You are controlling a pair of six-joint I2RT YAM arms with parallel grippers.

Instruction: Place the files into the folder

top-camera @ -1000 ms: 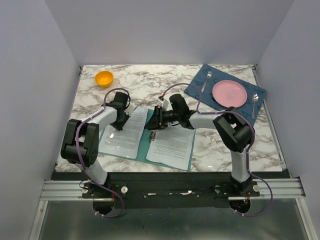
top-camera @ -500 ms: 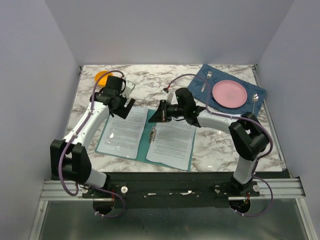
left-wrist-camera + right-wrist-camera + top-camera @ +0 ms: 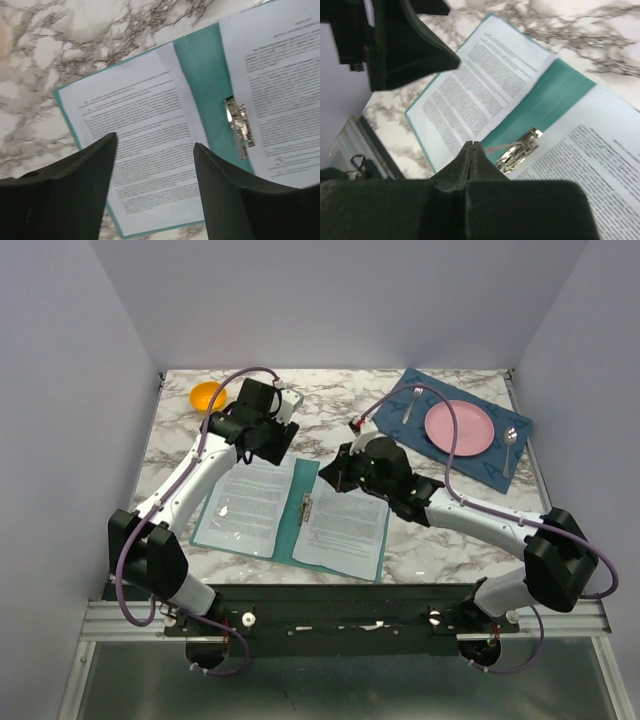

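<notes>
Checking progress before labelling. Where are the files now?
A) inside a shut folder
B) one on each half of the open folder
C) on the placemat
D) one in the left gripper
B: the folder lies open, with the left sheet on one half, the right sheet on the other, and the clip between them.

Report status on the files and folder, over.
Left pincer open, empty. Right pincer shut, empty. Files lie on both halves of the open folder. Bowl and placemat well apart.
</notes>
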